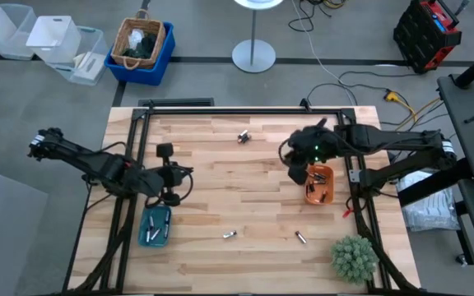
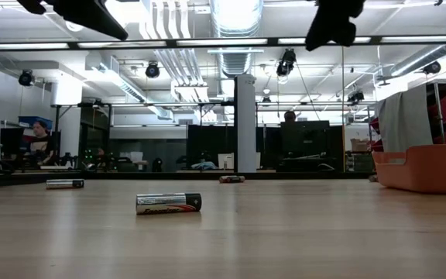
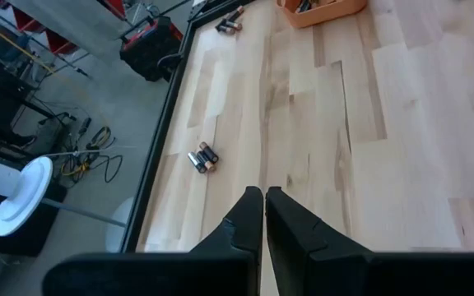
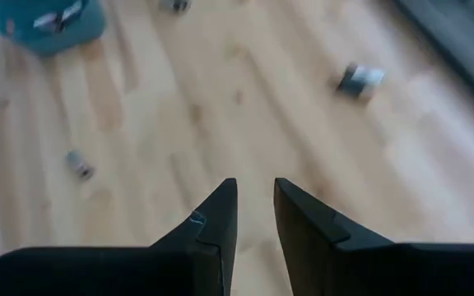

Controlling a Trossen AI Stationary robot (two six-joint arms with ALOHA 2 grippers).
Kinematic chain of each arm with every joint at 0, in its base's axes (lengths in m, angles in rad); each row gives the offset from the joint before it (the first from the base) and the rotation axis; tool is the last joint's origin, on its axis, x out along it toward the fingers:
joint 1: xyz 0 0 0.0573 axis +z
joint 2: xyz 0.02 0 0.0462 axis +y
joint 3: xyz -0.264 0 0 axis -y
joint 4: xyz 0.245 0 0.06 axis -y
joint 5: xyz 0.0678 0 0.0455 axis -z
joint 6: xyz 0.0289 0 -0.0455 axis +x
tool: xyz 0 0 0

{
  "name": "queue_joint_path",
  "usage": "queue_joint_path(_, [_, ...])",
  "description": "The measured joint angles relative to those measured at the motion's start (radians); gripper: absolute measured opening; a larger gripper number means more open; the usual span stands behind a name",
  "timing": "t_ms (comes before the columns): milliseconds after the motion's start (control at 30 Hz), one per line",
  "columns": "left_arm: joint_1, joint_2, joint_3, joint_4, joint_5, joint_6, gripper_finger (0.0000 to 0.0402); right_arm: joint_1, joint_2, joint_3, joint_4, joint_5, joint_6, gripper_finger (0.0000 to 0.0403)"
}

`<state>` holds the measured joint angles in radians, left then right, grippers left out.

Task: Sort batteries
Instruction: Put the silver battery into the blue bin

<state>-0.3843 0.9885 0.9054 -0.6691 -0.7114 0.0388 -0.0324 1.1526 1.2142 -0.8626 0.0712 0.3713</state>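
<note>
Loose batteries (image 1: 230,235) lie near the table's front edge and back middle. We judge them rigid, slick, prone to rolling: pinch mid-barrel. Left gripper (image 3: 264,197) closed, empty; right gripper (image 4: 255,191) slightly parted, empty.

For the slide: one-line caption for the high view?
Both arms over the table: three battery spots loose, teal tray left, orange tray right.

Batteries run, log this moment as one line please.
left gripper: shut, empty, above teal tray | right gripper: open, empty, by orange tray | loose batteries: still on table
</note>
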Motion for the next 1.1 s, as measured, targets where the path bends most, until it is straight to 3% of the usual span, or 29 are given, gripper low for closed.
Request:
queue_joint_path(233, [0.000,0.028,0.000,0.011,-0.001,0.000,0.0000,0.133,0.051,-0.003,-0.108,-0.007,0.170,0.0112])
queue_joint_path(567, [-0.001,0.039,0.000,0.079,-0.002,-0.038,0.0000,0.300,0.167,0.003,-0.128,-0.034,0.343,0.0153])
queue_joint_path(1100, [-0.003,0.087,0.000,0.139,0.025,-0.174,0.0000,0.502,0.299,-0.001,-0.144,-0.184,0.672,0.0176])
